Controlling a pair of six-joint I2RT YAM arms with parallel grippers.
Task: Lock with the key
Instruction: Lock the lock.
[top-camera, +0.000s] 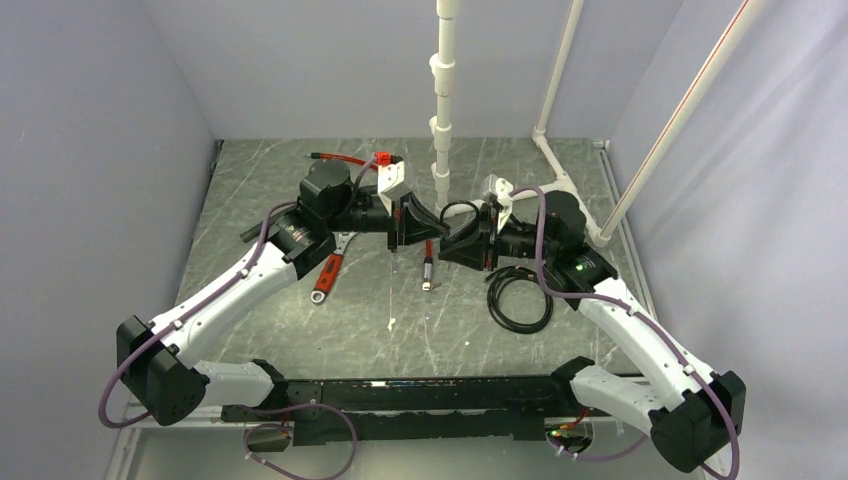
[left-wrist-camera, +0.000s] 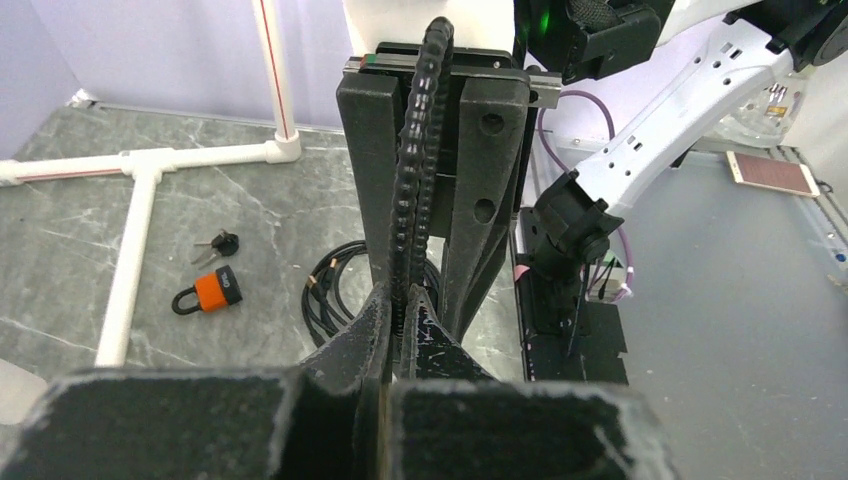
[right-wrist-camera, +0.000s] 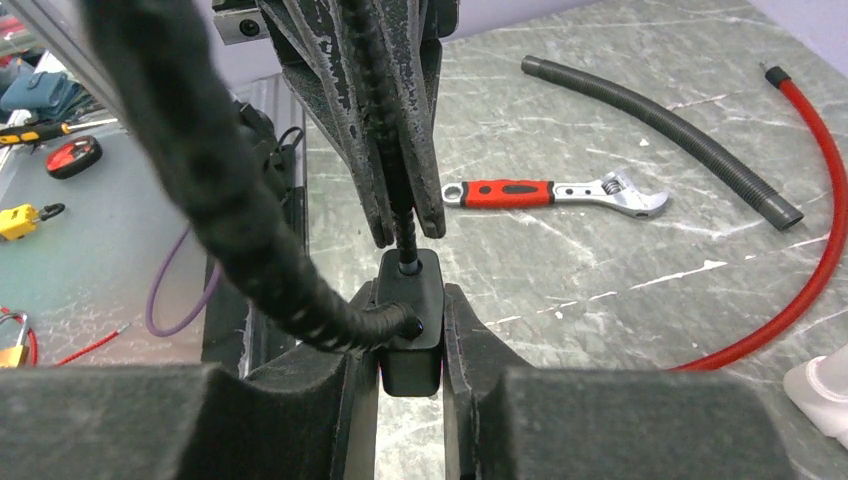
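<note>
A black cable lock hangs between my two grippers above the table's middle. My right gripper (right-wrist-camera: 410, 300) is shut on its blocky black lock body (right-wrist-camera: 410, 345). My left gripper (left-wrist-camera: 410, 297) is shut on the ribbed black cable (left-wrist-camera: 418, 150), whose end enters the top of the lock body. In the top view the left gripper (top-camera: 414, 222) and right gripper (top-camera: 460, 243) almost touch. The tiny black-headed key (left-wrist-camera: 224, 243) lies on the table beside a small orange padlock (left-wrist-camera: 214, 289), apart from both grippers. In the top view it is hidden.
A red-handled wrench (top-camera: 329, 271) lies by the left arm. A coiled black cable (top-camera: 520, 297) lies under the right arm. A red cable (right-wrist-camera: 815, 240), a black corrugated hose (right-wrist-camera: 660, 120) and a white pipe frame (left-wrist-camera: 130, 250) are on the table. One end of the red cable (top-camera: 428, 266) lies at centre.
</note>
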